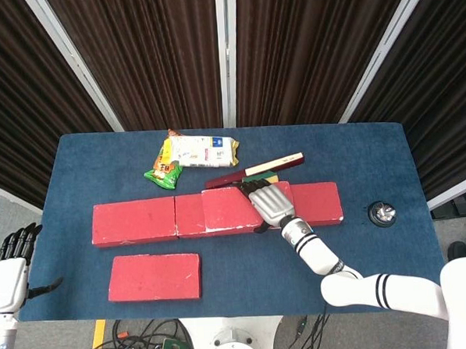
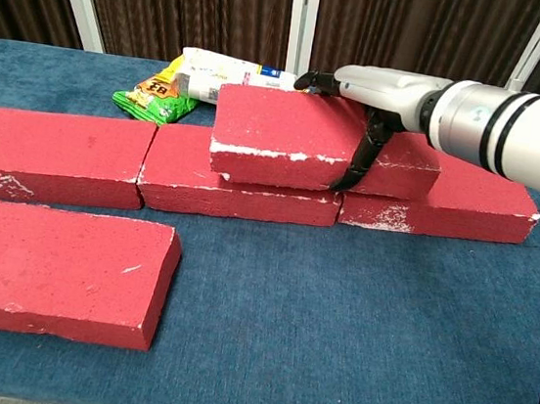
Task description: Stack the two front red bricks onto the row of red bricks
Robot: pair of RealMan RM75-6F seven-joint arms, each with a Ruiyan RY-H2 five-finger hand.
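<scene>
The right hand grips a brick above the row; an uneven release could tip it off

head view high above looking down, chest view low, near, both sharing table

A blue felt-covered worktop fills the middle of the head view. Toward its upper centre lies a white plastic packet, just beside a green and orange snack bag to its left. Right of them rest a dark red and cream bar and a yellow sponge. A small round metal object sits near the right edge.
</scene>
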